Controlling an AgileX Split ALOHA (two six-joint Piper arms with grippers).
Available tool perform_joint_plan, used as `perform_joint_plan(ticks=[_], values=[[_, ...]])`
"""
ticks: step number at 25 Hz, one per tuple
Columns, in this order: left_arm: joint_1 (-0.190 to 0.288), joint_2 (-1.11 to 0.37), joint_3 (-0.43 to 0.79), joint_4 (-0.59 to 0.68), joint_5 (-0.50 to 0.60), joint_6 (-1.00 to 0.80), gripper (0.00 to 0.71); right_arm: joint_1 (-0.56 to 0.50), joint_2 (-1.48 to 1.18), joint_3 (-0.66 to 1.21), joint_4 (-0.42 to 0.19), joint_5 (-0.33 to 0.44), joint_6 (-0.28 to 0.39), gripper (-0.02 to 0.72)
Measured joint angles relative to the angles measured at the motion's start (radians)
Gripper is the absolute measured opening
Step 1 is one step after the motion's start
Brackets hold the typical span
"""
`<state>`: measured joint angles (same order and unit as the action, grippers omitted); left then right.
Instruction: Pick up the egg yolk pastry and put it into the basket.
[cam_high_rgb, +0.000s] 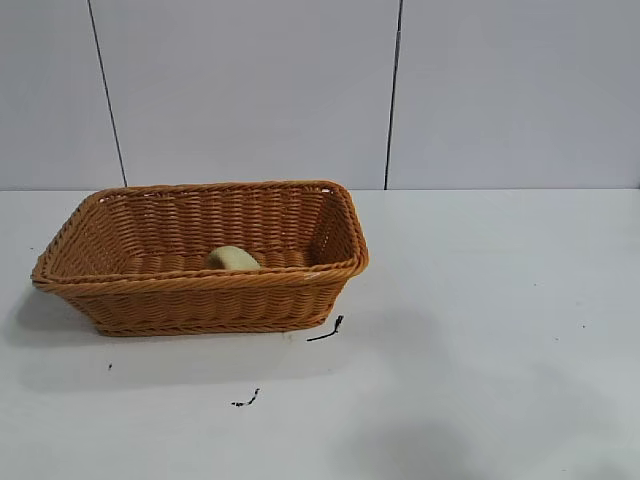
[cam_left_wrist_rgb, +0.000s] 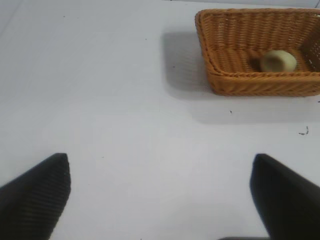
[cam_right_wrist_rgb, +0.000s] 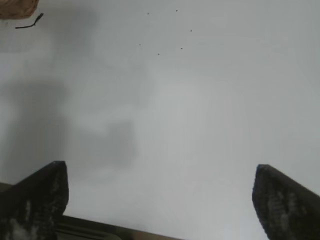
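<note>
Table (cam_high_rgb: 500, 330), white and matte, fills the lower part of the exterior view and runs back to a pale panelled wall (cam_high_rgb: 250, 90) split by two dark vertical seams.

Basket (cam_high_rgb: 200, 255), orange-brown wicker, rectangular with flaring sides and a thick braided rim, sits on the left half of the table. It casts a soft shadow toward the front. In the left wrist view the basket (cam_left_wrist_rgb: 260, 85) lies far off, well apart from that arm's claw. A corner of it just shows at the edge of the right wrist view (cam_right_wrist_rgb: 17, 7).

Left gripper (cam_left_wrist_rgb: 160, 195): two dark fingers stand wide apart over bare table, nothing between them. Claw is spread and unloaded.

Right gripper (cam_right_wrist_rgb: 160, 195): same posture, dark scuffed fingers spread wide over bare table, holding nothing.

Neither arm appears in the exterior view.

Egg yolk pastry (cam_high_rgb: 232, 259), small, round, pale yellow-green, rests on the basket floor near the front wall, roughly mid-length. From the left wrist view the pastry (cam_left_wrist_rgb: 278, 61) sits inside, free of either claw.

Black scrap (cam_high_rgb: 327, 330), thin and curled, lies on the table just beside the basket's front right corner; it also shows in the right wrist view (cam_right_wrist_rgb: 29, 22). Smaller black fleck (cam_high_rgb: 246, 400) lies nearer the front.
</note>
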<state>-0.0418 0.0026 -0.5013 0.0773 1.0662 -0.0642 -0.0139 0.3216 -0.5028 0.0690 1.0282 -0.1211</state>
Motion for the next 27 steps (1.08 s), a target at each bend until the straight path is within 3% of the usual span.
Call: perform_joint_plan(ticks=[14,27], values=[[0.0,0.0,0.0,0.0,0.0,0.0,0.696,0.0,-0.312,0.002,0.0,-0.003,0.0,0.694],[0.0,0.0,0.0,0.0,0.0,0.0,0.696,0.0,-0.326,0.002,0.0,-0.001,0.0,0.694]])
